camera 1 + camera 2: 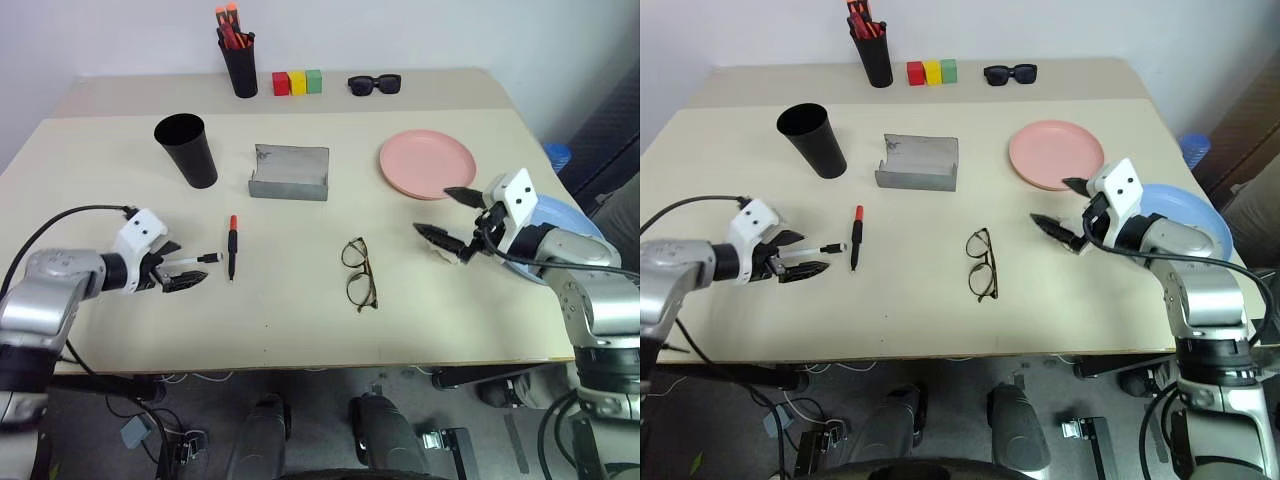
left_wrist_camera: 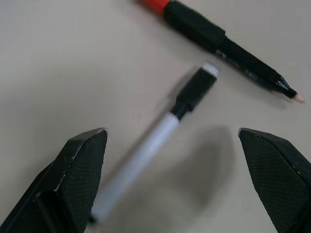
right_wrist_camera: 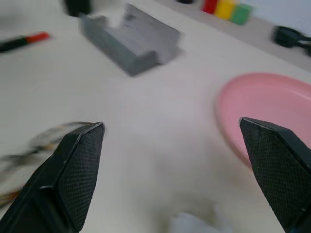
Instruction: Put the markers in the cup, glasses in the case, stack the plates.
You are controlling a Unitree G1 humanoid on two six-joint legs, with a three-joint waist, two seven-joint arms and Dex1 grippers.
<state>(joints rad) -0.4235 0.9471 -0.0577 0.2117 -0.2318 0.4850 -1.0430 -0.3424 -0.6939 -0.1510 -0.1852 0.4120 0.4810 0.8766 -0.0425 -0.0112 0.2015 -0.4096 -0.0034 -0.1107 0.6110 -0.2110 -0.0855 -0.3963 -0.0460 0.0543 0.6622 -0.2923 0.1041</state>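
Note:
The white marker (image 2: 160, 136) lies flat on the table between the fingers of my open left gripper (image 1: 192, 263), untouched. The black marker with a red cap (image 1: 232, 247) lies just beyond it. The tall black cup (image 1: 187, 148) stands upright at the back left. In the middle, the grey case (image 1: 290, 173) sits with its lid open. The wire-rimmed glasses (image 1: 359, 273) lie in front of it. My right gripper (image 1: 433, 211) hovers open and empty near the front edge of the pink plate (image 1: 427, 163). The blue plate (image 1: 570, 215) lies partly hidden under my right arm.
At the back of the table stand a black pen holder with orange-red pens (image 1: 238, 60), three coloured blocks (image 1: 297, 82) and black sunglasses (image 1: 375, 84). The blue plate sits close to the table's right edge.

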